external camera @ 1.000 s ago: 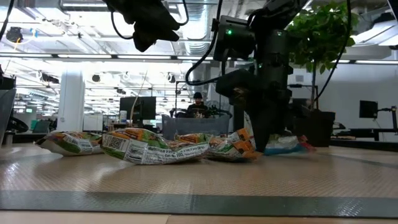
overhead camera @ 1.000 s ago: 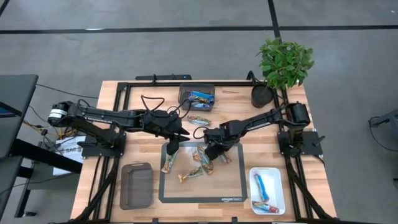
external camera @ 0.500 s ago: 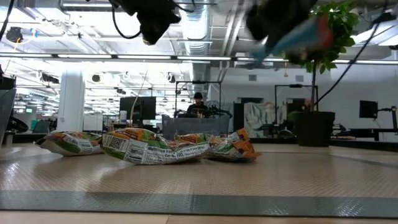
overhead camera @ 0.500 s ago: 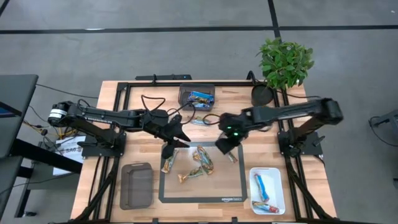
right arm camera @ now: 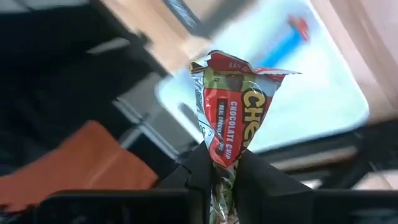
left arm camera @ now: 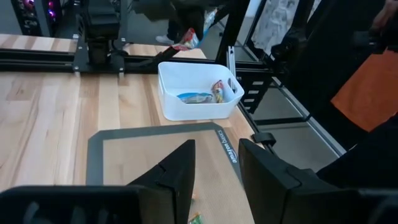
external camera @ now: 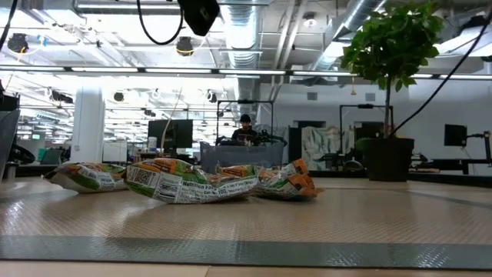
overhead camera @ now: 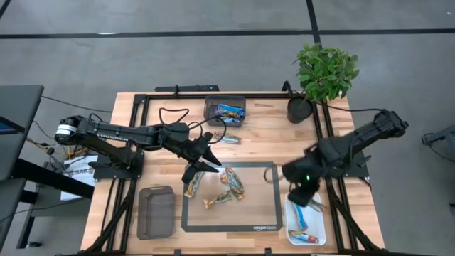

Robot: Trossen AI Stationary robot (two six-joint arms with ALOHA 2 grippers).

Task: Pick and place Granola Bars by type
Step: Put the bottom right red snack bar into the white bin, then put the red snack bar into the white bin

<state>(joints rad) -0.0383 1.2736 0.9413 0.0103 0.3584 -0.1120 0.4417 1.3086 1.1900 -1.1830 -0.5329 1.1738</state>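
Where the low view looks level across the mat, we find the nearest items in the lower left of the frame: a group of Granola Bars point(external camera: 192, 183) lying on the grey mat point(external camera: 246, 250). Seen from the high view, these same bars sit in the centre of the frame, scattered over the mat's upper left area.

Just beyond them, in the centre-left of the high view, we locate the left gripper point(overhead camera: 206, 160) hovering over the mat's upper left edge. In the left wrist view, its two dark fingers point(left arm camera: 177, 174) stand apart with nothing between them.

At the lower right of the high view, we locate the right gripper point(overhead camera: 304, 193) above the far end of the white tray point(overhead camera: 318, 226). In the right wrist view, its fingers are clenched on one red-and-white bar point(right arm camera: 233, 121), which stands upright between them over the tray. The tray already contains bars, including a blue one.

Farther back, at the upper centre of the high view, a dark bin point(overhead camera: 225, 110) holds a blue bar, and another bar lies on the wooden table point(overhead camera: 270, 128) just beside it. An empty-looking dark bin rests at the lower left. A potted plant point(overhead camera: 325, 71) stands at the upper right corner.
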